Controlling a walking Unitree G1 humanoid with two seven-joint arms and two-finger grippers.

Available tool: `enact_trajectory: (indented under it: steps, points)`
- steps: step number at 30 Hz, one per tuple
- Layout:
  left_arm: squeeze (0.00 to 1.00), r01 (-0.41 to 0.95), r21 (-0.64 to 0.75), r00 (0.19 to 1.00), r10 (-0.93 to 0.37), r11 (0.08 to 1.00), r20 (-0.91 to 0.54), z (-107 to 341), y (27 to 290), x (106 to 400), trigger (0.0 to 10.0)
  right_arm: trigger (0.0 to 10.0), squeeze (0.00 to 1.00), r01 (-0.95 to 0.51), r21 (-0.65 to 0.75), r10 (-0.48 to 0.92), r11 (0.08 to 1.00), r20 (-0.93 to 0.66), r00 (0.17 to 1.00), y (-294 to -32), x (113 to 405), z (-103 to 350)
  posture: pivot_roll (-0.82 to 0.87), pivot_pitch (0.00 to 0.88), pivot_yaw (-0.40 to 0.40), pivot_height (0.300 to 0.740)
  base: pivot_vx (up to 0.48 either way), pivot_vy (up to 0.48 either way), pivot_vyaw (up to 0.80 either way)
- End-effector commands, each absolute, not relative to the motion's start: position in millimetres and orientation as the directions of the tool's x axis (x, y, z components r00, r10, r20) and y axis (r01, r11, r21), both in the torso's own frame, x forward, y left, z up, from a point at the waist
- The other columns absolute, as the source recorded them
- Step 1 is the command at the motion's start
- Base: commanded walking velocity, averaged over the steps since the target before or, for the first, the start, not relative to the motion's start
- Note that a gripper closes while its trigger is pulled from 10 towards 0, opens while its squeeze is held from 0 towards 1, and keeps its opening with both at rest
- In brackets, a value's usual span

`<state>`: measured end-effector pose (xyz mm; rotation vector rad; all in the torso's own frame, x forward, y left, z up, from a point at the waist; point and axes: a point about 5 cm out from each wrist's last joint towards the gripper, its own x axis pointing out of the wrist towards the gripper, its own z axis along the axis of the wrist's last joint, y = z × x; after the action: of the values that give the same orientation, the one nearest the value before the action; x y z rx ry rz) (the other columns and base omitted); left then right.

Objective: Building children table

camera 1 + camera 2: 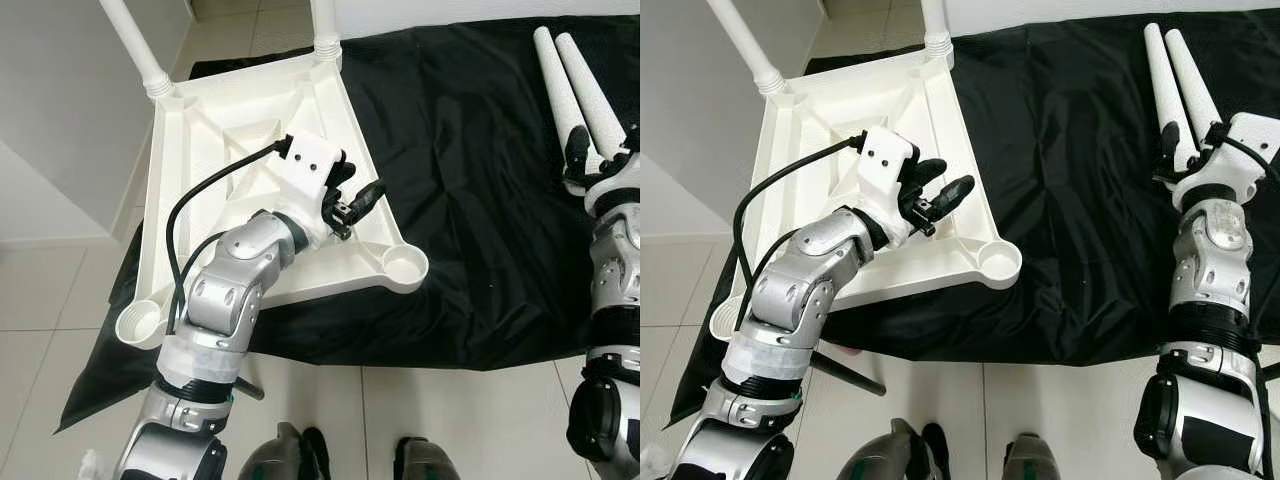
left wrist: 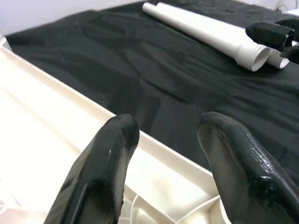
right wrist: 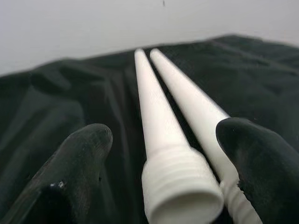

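Inverted white tabletop [image 1: 200, 180] on a black cloth [image 1: 470, 200] at the left of the scene, with two legs already standing in its far corner sockets: far-left leg [image 1: 130, 40] and far-right leg [image 1: 325, 25]. The two near sockets, near-left [image 1: 138, 325] and near-right [image 1: 405, 266], are open.

Two loose legs [image 1: 1175, 80] lie side by side, touching, on the cloth at the far right. Their long axes run near to far, threaded ends toward the robot.

The right gripper [image 3: 159, 158] is the nearer tool. Its fingers are spread wide and straddle the threaded end of only one leg; the closer leg's collar [image 3: 180, 186] sits between the fingertips. No contact is apparent, and nothing is pinched.

The left gripper [image 1: 350, 200] hovers over the tabletop's right rim, just far of the near-right socket, its fingers parted and empty.

Judged step: closing on one loose leg. Since both legs lie side by side, the grasp probably needs to isolate one, then carry it left to the near-right socket.
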<state>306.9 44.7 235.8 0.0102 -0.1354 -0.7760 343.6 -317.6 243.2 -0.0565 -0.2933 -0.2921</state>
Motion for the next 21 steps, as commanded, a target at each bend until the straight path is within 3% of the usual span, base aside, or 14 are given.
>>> enact_trajectory:
  steps: [1, 21]
  points:
    - [0.00, 0.606, 0.057, 0.785, -0.608, 0.793, 0.119, 239, 54, 310, 10.0, 10.0, 0.00, 0.271, -0.020, -0.254, 0.962, 0.291, 0.922, -316, 347, 246, -0.03, 0.207, 0.206, 0.740, 0.000, 0.000, 0.00]
    - [0.00, 0.604, 0.052, 0.793, -0.606, 0.795, 0.058, 236, 59, 301, 10.0, 10.0, 0.00, 0.208, -0.031, -0.195, 0.978, 0.237, 0.952, -309, 365, 249, 0.01, 0.266, 0.232, 0.740, 0.000, 0.000, 0.00]
